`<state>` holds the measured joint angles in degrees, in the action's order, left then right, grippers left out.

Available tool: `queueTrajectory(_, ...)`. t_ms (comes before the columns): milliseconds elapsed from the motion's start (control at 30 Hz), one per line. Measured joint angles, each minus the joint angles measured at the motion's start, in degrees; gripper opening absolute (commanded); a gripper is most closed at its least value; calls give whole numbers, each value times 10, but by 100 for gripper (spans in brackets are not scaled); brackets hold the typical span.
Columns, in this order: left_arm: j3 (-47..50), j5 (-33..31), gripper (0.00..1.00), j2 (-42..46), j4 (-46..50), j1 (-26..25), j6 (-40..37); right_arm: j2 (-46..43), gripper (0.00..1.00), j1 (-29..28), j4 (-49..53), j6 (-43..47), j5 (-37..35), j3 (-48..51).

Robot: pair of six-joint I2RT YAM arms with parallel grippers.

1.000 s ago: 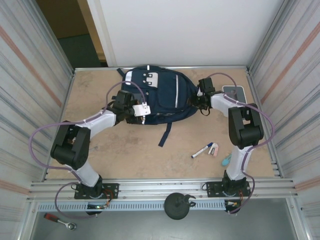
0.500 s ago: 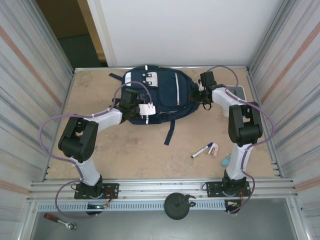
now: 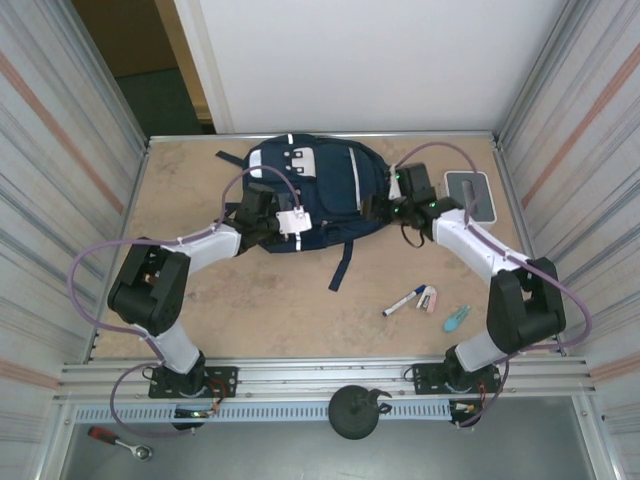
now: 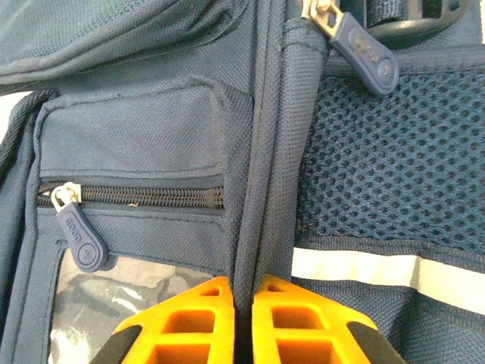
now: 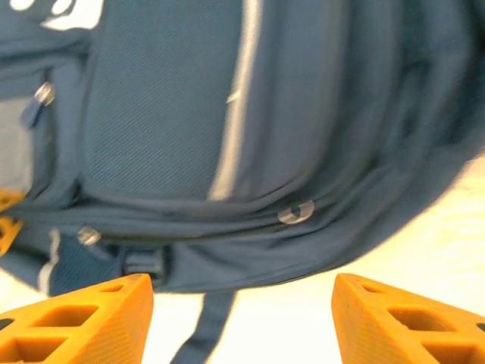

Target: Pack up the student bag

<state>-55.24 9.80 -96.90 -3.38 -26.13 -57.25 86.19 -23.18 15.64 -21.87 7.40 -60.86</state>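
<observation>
The student bag (image 3: 325,185), navy with white patches and pale stripes, lies at the back middle of the table. My left gripper (image 3: 268,212) is at the bag's left side. In the left wrist view this gripper (image 4: 244,292) is shut on a raised fabric seam of the bag (image 4: 151,129), between a zipped pocket and a mesh panel with a reflective stripe (image 4: 364,273). My right gripper (image 3: 380,205) is at the bag's right side. The right wrist view shows it (image 5: 242,288) open and just short of the bag (image 5: 167,114), with a dark bag strap between the fingers.
A dark strap (image 3: 340,268) trails from the bag toward the front. A marker (image 3: 404,300), a small pink-white item (image 3: 428,298) and a teal item (image 3: 456,318) lie front right. A white-grey box (image 3: 468,190) sits at the back right. Metal walls close both sides.
My left gripper has closed on the bag's seam. The right gripper has opened, let go of the bag and risen at its right side. The bag has shifted slightly.
</observation>
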Motion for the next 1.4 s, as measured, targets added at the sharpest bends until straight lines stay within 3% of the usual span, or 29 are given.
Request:
queueTrajectory(233, 0, 33, 0, 10, 25, -2, 28, 7, 65, -145, -89, 12, -65, 55)
queueTrajectory(467, -7, 80, 0, 15, 53, 11, 46, 69, 55, -209, -188, 33, -160, 60)
queueTrajectory(667, -10, 101, 0, 15, 58, 19, 53, 113, 52, -233, -221, 30, -236, 60)
queueTrajectory(1000, -10, 114, 0, 15, 62, 22, 62, 165, 58, -260, -225, -5, -339, 45)
queueTrajectory(1400, -11, 118, 0, 15, 62, 22, 66, 171, 39, -270, -192, -20, -406, 15)
